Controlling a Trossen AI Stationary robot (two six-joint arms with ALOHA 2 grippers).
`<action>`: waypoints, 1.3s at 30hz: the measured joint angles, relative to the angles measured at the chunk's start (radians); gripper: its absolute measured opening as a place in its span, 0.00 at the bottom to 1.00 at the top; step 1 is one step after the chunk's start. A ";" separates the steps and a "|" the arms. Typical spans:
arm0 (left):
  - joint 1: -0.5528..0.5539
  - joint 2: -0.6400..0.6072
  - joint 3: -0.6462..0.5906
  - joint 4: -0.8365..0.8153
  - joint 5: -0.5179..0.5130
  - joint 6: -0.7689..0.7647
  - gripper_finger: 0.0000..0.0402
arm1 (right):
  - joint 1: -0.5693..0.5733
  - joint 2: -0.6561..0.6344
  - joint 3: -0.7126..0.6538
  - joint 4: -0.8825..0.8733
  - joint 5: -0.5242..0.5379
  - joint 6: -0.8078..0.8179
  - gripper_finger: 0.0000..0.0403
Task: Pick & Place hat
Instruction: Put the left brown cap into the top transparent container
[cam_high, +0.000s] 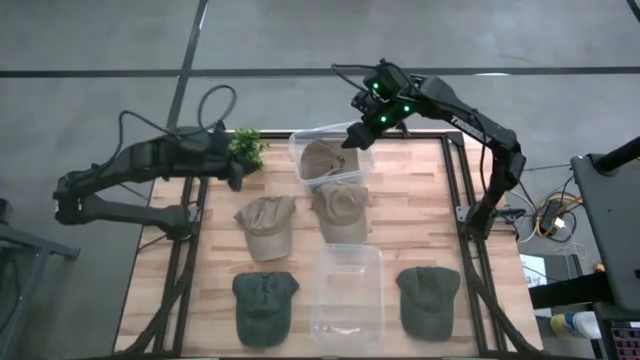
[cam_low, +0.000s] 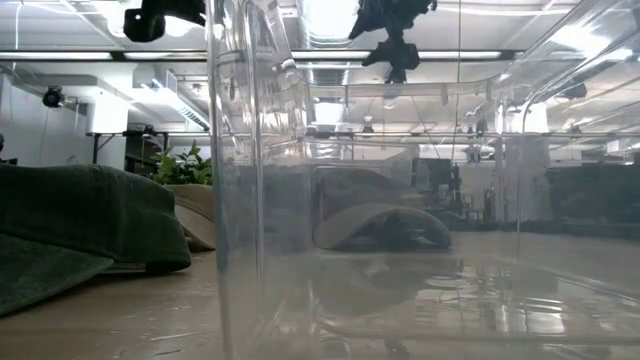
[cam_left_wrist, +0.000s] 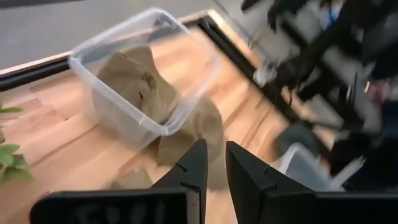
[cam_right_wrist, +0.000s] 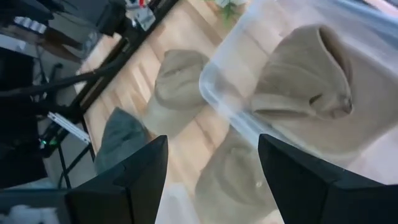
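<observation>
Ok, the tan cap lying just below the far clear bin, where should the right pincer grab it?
Grip the tan fabric cap by its rounded crown, coming straight down from above. It lies crown up on the wooden table, its far edge against the clear plastic bin; the right pincer hovers nearby, open.

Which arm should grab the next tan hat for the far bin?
Probably right. Its open gripper hovers over the far bin, beside the tan hat below it. The left gripper sits by the plant, nearly shut.
</observation>
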 joint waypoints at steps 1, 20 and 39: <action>-0.009 0.014 0.003 -0.011 -0.005 0.025 0.13 | 0.010 -0.001 0.000 -0.015 0.010 0.006 0.61; -0.122 0.249 0.171 -0.157 0.025 0.192 0.44 | 0.196 -0.054 -0.001 -0.241 0.112 -0.013 0.61; -0.724 0.597 0.220 -0.309 -0.342 -0.046 0.47 | 0.265 -0.193 -0.120 -0.246 0.230 0.020 0.61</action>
